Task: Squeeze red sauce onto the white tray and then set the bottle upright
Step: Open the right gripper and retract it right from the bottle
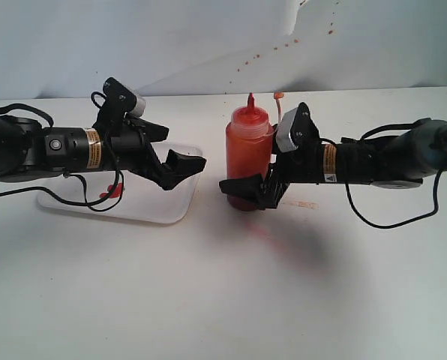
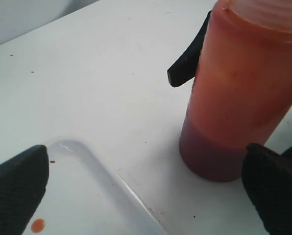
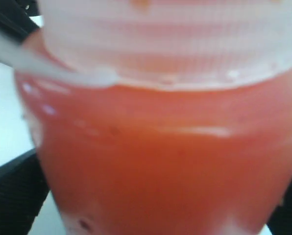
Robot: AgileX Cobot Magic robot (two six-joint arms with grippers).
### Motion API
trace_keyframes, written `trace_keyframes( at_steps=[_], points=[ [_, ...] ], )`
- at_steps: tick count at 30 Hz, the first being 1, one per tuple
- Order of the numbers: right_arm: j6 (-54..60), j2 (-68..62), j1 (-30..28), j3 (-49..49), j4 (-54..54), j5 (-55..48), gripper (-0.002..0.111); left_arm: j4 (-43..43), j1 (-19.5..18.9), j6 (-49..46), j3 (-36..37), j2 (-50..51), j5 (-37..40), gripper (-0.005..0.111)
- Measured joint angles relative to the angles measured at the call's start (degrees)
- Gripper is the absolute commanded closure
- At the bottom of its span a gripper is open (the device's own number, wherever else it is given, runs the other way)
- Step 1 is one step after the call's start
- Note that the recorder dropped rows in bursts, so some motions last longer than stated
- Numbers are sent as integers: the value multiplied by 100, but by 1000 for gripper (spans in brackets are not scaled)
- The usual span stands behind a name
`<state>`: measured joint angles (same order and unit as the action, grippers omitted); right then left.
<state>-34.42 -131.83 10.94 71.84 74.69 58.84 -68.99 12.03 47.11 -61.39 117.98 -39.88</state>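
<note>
Bottle [image 1: 247, 146] upright on table [image 1: 223, 300], right tool [image 1: 247, 189] straddling its base, grip or clearance cannot be told, left tool [image 1: 182, 171] fingers apart, over white tray [image 1: 175, 215] beside bottle.

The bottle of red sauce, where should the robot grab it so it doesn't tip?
Around the wide round body of the bottle, about halfway up, coming in level from the side where the right gripper is. It stands upright on the table, and its pointed nozzle is probably too thin to hold.

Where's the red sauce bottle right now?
In the exterior view the bottle stands upright near the middle, just right of the white tray, between the fingers of the right claw.
</note>
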Motion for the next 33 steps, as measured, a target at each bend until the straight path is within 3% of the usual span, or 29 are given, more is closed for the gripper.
trace_keyframes(
  at_steps=[6,15,29,32,33],
  points=[
    [-138,43,0,0,0,0,3,0,0,0,0,0,0,2],
    [-1484,686,-76,0,605,-9,3,0,0,0,0,0,0,2],
    [-3101,1259,-749,0,2081,-666,4,0,0,0,0,0,-4,2],
    [-3243,1259,-1010,0,2153,-696,10,0,0,0,0,0,-4,2],
    [-3286,1259,-1103,0,2163,-705,22,0,0,0,0,0,-4,2]
  ],
)
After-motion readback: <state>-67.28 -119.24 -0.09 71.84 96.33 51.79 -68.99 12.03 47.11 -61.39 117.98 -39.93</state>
